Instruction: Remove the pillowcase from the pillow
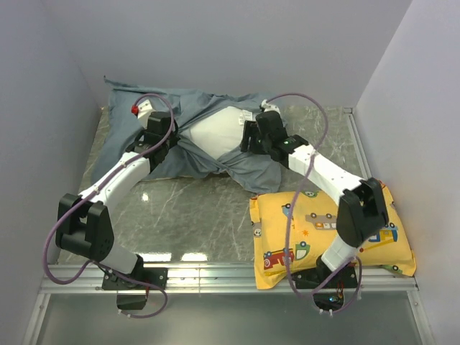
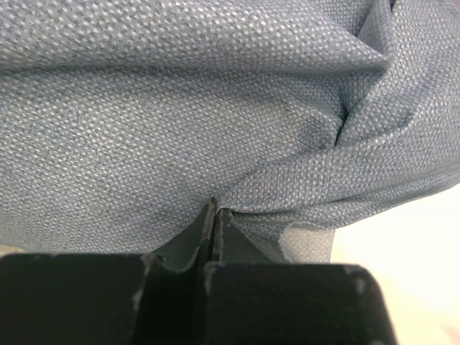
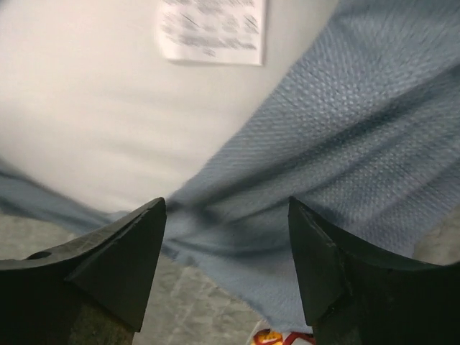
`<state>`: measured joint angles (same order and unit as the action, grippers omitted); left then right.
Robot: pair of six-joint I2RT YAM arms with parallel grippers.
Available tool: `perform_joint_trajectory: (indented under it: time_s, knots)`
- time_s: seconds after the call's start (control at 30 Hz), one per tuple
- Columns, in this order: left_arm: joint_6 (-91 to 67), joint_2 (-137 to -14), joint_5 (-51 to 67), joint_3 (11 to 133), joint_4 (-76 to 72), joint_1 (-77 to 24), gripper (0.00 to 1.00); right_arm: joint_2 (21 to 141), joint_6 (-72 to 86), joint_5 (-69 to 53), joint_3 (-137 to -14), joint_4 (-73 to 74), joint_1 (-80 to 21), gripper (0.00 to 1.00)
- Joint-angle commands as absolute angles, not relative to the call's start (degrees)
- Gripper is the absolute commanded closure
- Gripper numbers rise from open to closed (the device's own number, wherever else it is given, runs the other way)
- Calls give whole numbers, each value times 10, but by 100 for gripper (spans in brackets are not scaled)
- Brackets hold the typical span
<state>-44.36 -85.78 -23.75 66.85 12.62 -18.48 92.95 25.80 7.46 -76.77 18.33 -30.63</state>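
Observation:
The blue-grey pillowcase (image 1: 201, 104) lies crumpled at the back of the table, pulled back so that the white pillow (image 1: 219, 133) bulges out of its middle. My left gripper (image 1: 169, 144) sits on the cover's left part. In the left wrist view its fingers (image 2: 213, 205) are shut, with a fold of the pillowcase (image 2: 180, 108) pinched at the tips. My right gripper (image 1: 248, 144) hovers at the pillow's right side. It is open (image 3: 226, 205) with nothing in it, above the pillowcase edge (image 3: 359, 129), and beyond it shows the pillow (image 3: 108, 108) with its sewn tag (image 3: 212, 32).
A yellow pillow (image 1: 330, 233) printed with cartoon vehicles lies at the front right under the right arm; a corner of it (image 3: 277, 338) shows below the cover's hem. Bare grey marbled tabletop (image 1: 187, 208) spreads in front. White walls enclose the left, back and right.

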Motion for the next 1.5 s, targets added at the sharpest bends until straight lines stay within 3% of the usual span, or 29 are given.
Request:
perform_joint_trajectory:
  time_s: [0.0, 0.1, 0.3, 0.4, 0.6, 0.7, 0.77, 1.1, 1.3, 1.47]
  knots:
    - [-458, -836, -242, 665, 122, -168, 99, 975, 268, 68, -751, 174, -279, 28]
    - [-473, -797, -236, 638, 128, -142, 100, 1024, 272, 45, -796, 171, -251, 44]
    - [-490, -703, -237, 574, 128, -84, 100, 1112, 272, 2, -926, 177, -240, 55]
    - [-480, -700, -222, 574, 129, -69, 100, 1139, 279, -37, -987, 191, -247, 66]
    - [-433, -751, -157, 615, 125, -68, 100, 1088, 296, -21, -852, 126, -243, 88]
    - [-430, -772, -137, 634, 127, -69, 100, 1072, 300, -24, -803, 113, -238, 92]
    - [-430, -777, -125, 640, 127, -69, 100, 1057, 297, -17, -786, 106, -239, 91]
    - [-436, -778, -111, 598, 109, -88, 99, 989, 301, 79, -852, 121, -290, 42]
    - [-442, -777, -114, 595, 109, -93, 99, 1111, 296, 69, -1028, 206, -320, 32]
    - [-438, -787, -130, 608, 119, -93, 99, 1213, 285, 84, -1151, 287, -324, 29]
